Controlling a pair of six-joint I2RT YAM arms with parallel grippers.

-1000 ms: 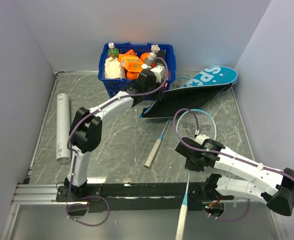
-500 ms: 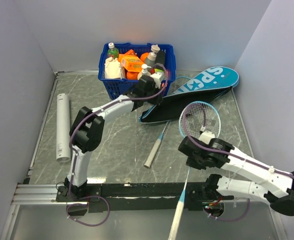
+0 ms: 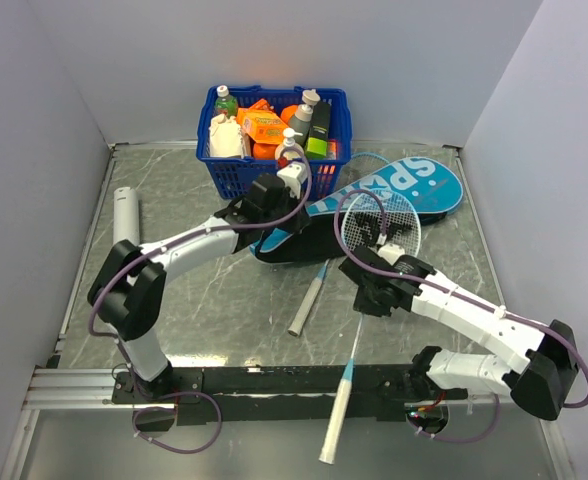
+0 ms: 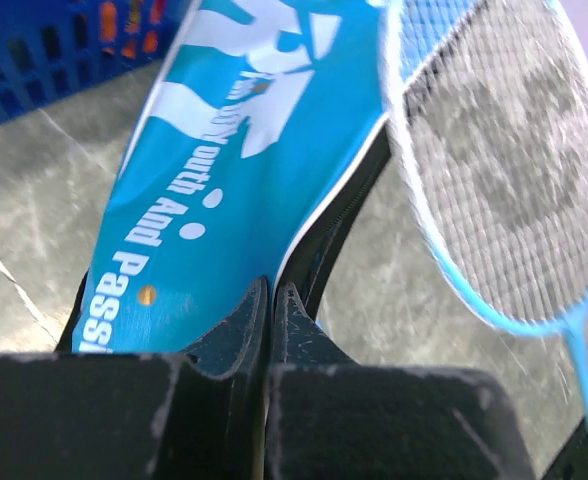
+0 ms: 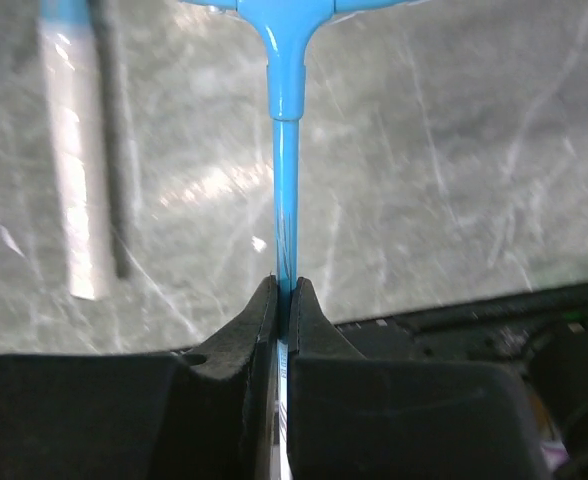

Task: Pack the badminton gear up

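The right gripper (image 5: 284,288) pinches a racket (image 5: 286,140), probably light and whippy, by its slim blue shaft near the head, which hangs beside the open edge of the teal case (image 4: 214,170), whose limp-looking flap the left gripper (image 4: 272,292) nips tight.

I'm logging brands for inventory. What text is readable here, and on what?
"Youth And Passi", cut off by the left gripper: teal case.
"SP", remaining letters unclear from above: same case.
Labels in the blue basket: too small to read.
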